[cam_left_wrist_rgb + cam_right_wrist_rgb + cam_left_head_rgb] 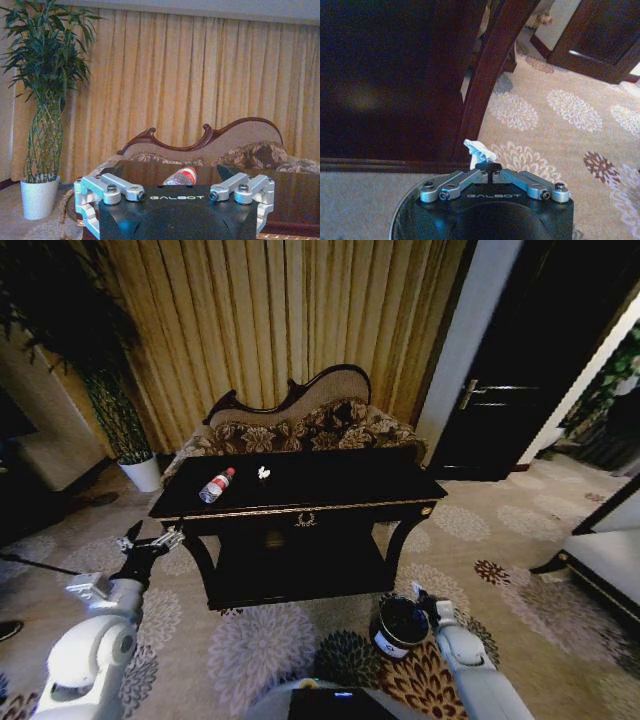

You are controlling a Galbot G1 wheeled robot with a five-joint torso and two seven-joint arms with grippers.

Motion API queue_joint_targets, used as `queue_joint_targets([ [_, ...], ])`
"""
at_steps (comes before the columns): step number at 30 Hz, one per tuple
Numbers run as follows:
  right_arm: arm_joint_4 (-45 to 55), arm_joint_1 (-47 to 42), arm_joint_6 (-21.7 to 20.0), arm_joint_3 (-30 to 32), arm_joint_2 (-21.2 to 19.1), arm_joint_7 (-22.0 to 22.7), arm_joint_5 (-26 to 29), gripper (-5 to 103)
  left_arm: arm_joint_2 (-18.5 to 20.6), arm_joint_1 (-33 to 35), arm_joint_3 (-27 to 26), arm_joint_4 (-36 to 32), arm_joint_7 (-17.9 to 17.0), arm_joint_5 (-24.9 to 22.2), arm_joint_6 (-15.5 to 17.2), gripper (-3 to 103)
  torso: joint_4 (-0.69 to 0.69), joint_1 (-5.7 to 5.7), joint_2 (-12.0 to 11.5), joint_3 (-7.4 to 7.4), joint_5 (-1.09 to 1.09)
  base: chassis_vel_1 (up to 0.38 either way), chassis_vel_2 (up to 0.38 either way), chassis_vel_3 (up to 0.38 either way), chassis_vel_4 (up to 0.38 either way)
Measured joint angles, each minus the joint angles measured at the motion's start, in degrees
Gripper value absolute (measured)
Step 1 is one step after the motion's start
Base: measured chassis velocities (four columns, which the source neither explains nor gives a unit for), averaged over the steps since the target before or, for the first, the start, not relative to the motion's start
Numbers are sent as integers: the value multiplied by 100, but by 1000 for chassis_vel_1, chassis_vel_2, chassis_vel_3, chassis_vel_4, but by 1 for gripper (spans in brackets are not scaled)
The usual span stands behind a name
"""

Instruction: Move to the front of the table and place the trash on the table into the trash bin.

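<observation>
Two grippers flank the table [300, 502], the landmark here. The right gripper [488, 166] hangs low by the table's front right leg, directly above the trash bin [397, 630], its fingers pinched together on a crumpled white scrap [476, 148] that sticks out past the tips. The left gripper [175, 200] is raised just off the table's left end a little above tabletop height, its fingers spread wide apart and holding nothing. The bottle [216, 485], clear with a red cap, lies on its side on the table's left part, near that open gripper and straight ahead of it in the left wrist view. Another small white scrap [264, 473] rests on the tabletop just beside the bottle, toward the middle.

The tabletop is dark and glossy with gold trim. A carved sofa [300, 420] stands behind the table, gold curtains [270, 320] behind that, a potted plant [125, 430] beyond the table's left end, and patterned carpet [480, 540] underneath.
</observation>
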Motion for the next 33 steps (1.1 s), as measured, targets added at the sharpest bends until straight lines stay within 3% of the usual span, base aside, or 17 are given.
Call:
queue_joint_targets([
  [10, -758, 401, 86, -100, 165, 0, -578, 3, 42, -7, -18, 48, 11, -137, -52, 100, 0, 0, 0, 0, -1, 0, 0, 0, 0],
  [12, -814, 408, 80, -89, 165, 0, -633, 19, 51, -11, -19, 75, 14, -147, -57, 100, 0, 0, 0, 0, -1, 0, 0, 0, 0],
  [14, -821, 410, 71, -87, 162, 0, -628, 19, 52, -11, -19, 84, 20, -147, -63, 100, 0, 0, 0, 0, -1, 0, 0, 0, 0],
  [15, -830, 413, 51, -85, 145, 0, -618, 30, 52, -8, -18, 91, 31, -147, -66, 100, 0, 0, 0, -1, -1, 0, 0, 0, 0],
  [17, -835, 416, 46, -84, 135, 0, -614, 30, 52, -8, -17, 92, 34, -147, -67, 100, 0, 0, 0, 0, -1, 0, 0, 0, 0],
  [19, -834, 423, 41, -81, 115, 0, -595, 46, 52, -19, -12, 87, 36, -147, -67, 100, 0, 0, 0, 0, -1, 0, 0, 0, 0],
  [23, -741, 415, 51, -69, 113, 0, -537, 52, 52, -25, -11, 66, 35, -146, -67, 100, -1, 0, 0, 0, 0, 0, 0, 0, 0],
  [26, -211, 324, 84, -31, 113, 0, 14, 68, 51, -13, -11, 35, 30, -141, -62, 100, 0, 0, 0, 0, 0, 0, 0, 0, 0],
  [27, -211, 324, 84, -31, 113, 0, 14, 68, 51, -13, -11, 35, 30, -141, -62, 100, 0, 0, 0, 0, 0, 0, 0, 0, 0],
  [29, 586, 220, 4, 21, 107, 1, 756, 79, 51, -11, -11, 21, 23, -127, -53, 100, 1, 0, 0, -1, -1, 0, 0, 0, 0],
  [33, 1469, 121, -104, 93, 104, 1, 1242, 89, 59, 2, -11, 2, 15, -115, -43, 100, 1, 0, 0, 0, -1, 0, 0, 0, 0],
])
